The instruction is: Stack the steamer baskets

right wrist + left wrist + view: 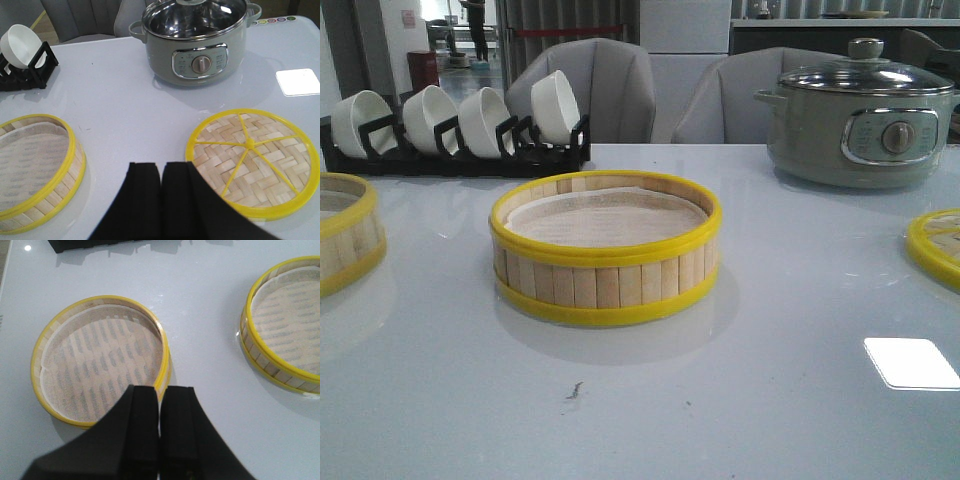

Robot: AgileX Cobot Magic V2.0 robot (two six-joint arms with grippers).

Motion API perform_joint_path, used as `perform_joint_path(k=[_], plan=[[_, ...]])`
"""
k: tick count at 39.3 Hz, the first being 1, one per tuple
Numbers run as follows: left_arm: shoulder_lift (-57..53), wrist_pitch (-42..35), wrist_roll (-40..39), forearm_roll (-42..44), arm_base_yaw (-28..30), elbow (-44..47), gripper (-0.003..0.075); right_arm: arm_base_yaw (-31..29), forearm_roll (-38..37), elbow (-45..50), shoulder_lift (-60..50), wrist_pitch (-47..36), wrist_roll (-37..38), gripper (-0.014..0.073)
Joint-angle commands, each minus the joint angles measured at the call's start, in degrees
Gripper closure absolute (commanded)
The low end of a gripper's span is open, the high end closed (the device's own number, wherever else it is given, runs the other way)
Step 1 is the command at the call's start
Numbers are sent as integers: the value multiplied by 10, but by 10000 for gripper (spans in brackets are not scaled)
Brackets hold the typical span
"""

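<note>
One steamer basket (605,285), bamboo slats with yellow rims and a pale liner, stands in the middle of the table. A second steamer basket (345,250) is cut off at the left edge. The left wrist view shows this second basket (95,360) below my left gripper (160,389), which is shut and empty above the basket's near rim. The middle basket (287,320) lies off to one side there. My right gripper (161,165) is shut and empty above bare table, between the middle basket (30,160) and the lid. Neither gripper shows in the front view.
A flat woven-bamboo lid (250,160) with yellow rim and spokes lies at the right (935,245). A grey-green electric pot (860,125) with a glass lid stands at the back right. A black rack of white bowls (450,125) stands at the back left.
</note>
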Motion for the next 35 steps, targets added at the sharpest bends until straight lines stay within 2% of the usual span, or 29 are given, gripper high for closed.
perform_joint_path(k=[1,8,11,13,15,16,18,21,35], plan=[[-9,-28,-5,0,-5,-23,632,0,8,-23,2,-61,-6,567],[-9,-30,-5,0,-5,-23,632,0,4,-22,3,-88,-6,567],[-9,-33,-5,0,-5,-23,632,0,11,-23,3,-73,-5,559],[-9,-35,-5,-3,-5,-23,632,0,11,-30,12,-30,-5,505],[-9,-40,-5,-11,-5,-23,632,0,6,-34,27,7,-6,410],[-9,-44,-4,-17,-5,-23,632,0,-1,-35,34,25,-6,323],[-9,-48,-1,-27,-5,-23,632,0,-10,-35,45,36,-6,207],[-9,-51,-1,-35,-5,-23,632,0,-12,-35,57,38,-6,116],[33,-66,-1,-45,-5,-23,631,0,-12,-35,59,-1,-6,116]])
